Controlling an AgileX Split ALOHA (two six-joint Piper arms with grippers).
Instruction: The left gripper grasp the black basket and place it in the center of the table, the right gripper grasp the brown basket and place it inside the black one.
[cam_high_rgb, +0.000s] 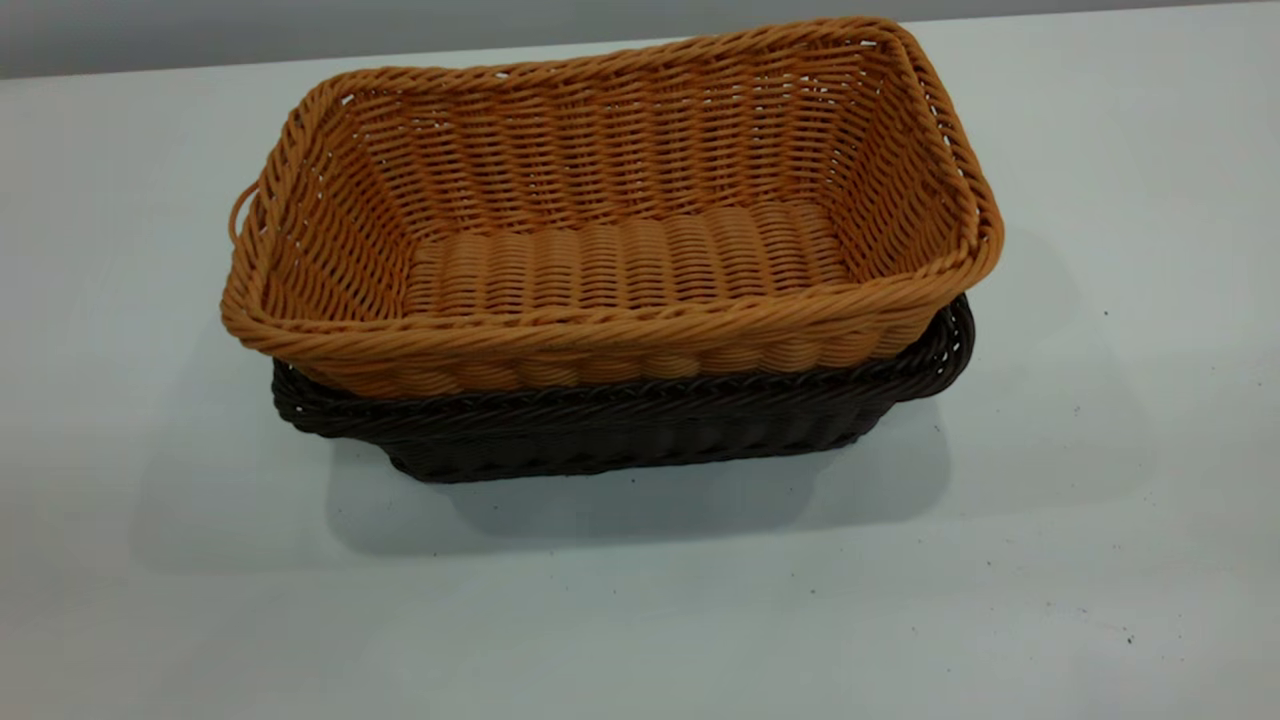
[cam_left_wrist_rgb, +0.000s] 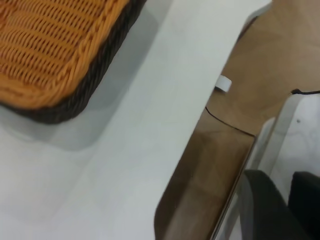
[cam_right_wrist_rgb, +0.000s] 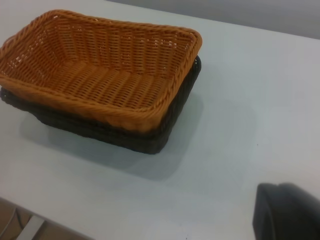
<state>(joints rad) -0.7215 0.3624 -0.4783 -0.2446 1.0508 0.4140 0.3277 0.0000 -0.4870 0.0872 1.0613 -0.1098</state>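
The pale grey-white speckled worktop is carrying both baskets, and its near area is lying bare apart from small dark specks. The rectangular dark brown-black woven wicker basket is sitting on the worktop around the middle of the exterior view, with its long side facing the camera. The rectangular orange-tan woven wicker basket is sitting nested inside the dark one, its braided rim standing above the dark rim on all visible sides. The orange-tan basket is sitting slightly askew, so the dark rim is projecting further at the right end. Behind the baskets, the worktop is running to its far edge against a grey wall.

Neither arm is appearing in the exterior view. In the left wrist view, a dark part of the left gripper is showing beyond the worktop edge, above a brown floor. In the right wrist view, a dark part of the right gripper is showing over the worktop, well apart from the baskets. Whether either gripper's fingers are apart or together cannot be told.
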